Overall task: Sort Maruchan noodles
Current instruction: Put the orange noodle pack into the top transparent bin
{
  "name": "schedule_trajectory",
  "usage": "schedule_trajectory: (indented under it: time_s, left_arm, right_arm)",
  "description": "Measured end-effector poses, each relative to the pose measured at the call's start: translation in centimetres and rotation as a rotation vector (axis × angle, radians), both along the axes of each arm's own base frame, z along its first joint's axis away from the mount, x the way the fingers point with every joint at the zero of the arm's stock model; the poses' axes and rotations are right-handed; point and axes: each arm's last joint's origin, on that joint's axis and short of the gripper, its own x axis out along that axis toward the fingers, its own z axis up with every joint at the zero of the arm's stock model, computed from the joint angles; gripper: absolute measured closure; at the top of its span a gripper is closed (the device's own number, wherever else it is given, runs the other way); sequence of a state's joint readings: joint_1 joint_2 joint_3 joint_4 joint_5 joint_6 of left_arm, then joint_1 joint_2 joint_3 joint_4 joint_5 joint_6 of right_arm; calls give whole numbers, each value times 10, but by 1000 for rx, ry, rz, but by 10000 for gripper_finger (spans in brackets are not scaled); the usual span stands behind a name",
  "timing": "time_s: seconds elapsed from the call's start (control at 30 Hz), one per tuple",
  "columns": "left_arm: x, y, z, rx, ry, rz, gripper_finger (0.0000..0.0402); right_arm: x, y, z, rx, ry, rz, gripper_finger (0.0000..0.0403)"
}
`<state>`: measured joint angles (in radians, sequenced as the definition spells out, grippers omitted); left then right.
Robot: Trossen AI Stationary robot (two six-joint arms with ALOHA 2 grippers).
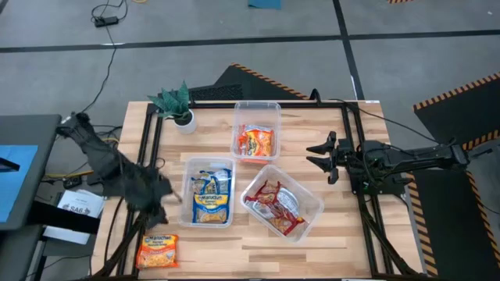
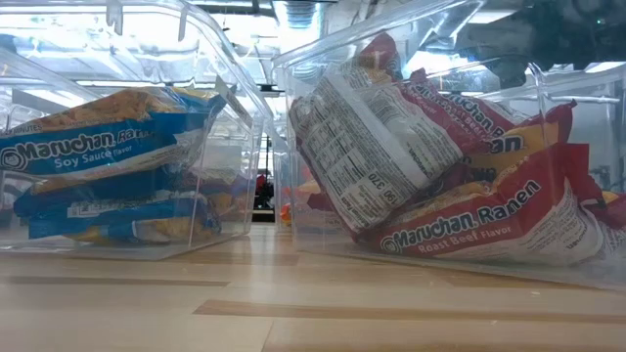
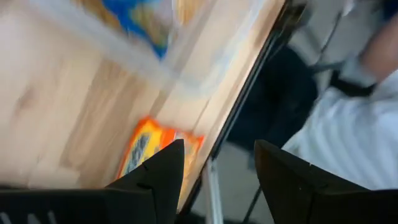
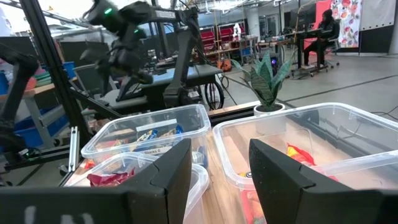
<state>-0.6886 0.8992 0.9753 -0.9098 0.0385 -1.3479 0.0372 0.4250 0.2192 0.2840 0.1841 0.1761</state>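
One orange Maruchan noodle packet [image 1: 158, 251] lies flat on the wood near the table's near left corner; in the left wrist view this packet [image 3: 149, 146] shows just beyond my fingers. Blue packets [image 1: 211, 197] fill the left clear bin, red packets [image 1: 275, 204] the tilted bin to its right, and orange packets [image 1: 256, 142] the far bin. My left gripper [image 1: 168, 197] hangs open above the table, beside the blue bin's left wall and above the loose packet, with nothing between its fingers [image 3: 163, 167]. My right gripper [image 1: 319, 156] waits open at the right, level, pointing toward the bins.
A small green potted plant [image 1: 178, 105] stands at the far left of the table. Black frame rails [image 1: 148, 148] run along the table's left and right sides. Bare wood [image 1: 258, 254] lies along the near edge. A person [image 4: 326, 31] sits far off in the room.
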Motion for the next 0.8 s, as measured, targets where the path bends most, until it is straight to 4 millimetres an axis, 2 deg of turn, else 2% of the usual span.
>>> schedule_trajectory:
  time_s: [0.17,0.37,0.6,0.8]
  left_arm:
    - [2,-45,-25,51,178,-40,221]
    - [-8,-93,-63,198,323,-138,221]
    - [-8,-124,-107,433,324,-214,222]
    - [-3,-136,-133,537,319,-283,222]
  right_arm:
    - [0,0,0,0,3,0,221]
    - [0,0,0,0,3,0,221]
    - [0,0,0,0,3,0,221]
    - [0,0,0,0,3,0,221]
